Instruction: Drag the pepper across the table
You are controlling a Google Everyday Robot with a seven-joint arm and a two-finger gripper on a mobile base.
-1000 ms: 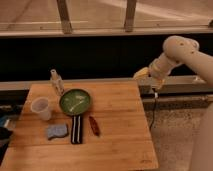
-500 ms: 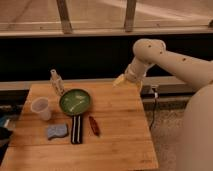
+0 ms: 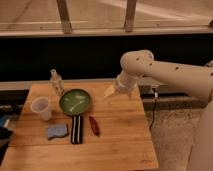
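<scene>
The pepper (image 3: 93,125), a small slim dark red chili shape, lies near the middle of the wooden table (image 3: 122,142), just right of a black striped strip. My gripper (image 3: 110,91) hangs over the table's back half, up and to the right of the pepper and well apart from it. Its pale fingers point down and to the left, open, and hold nothing. The white arm reaches in from the right.
A green pan (image 3: 75,101) sits behind the pepper, its black striped strip handle (image 3: 76,129) beside it. A blue sponge (image 3: 57,131), a clear cup (image 3: 41,107) and a small bottle (image 3: 56,82) stand on the left. A cable (image 3: 154,107) hangs beyond the table's right edge.
The arm has swung left from beyond the table's right edge. The gripper now sits over the table's back half, closer to the pan and pepper. The objects have not moved.
</scene>
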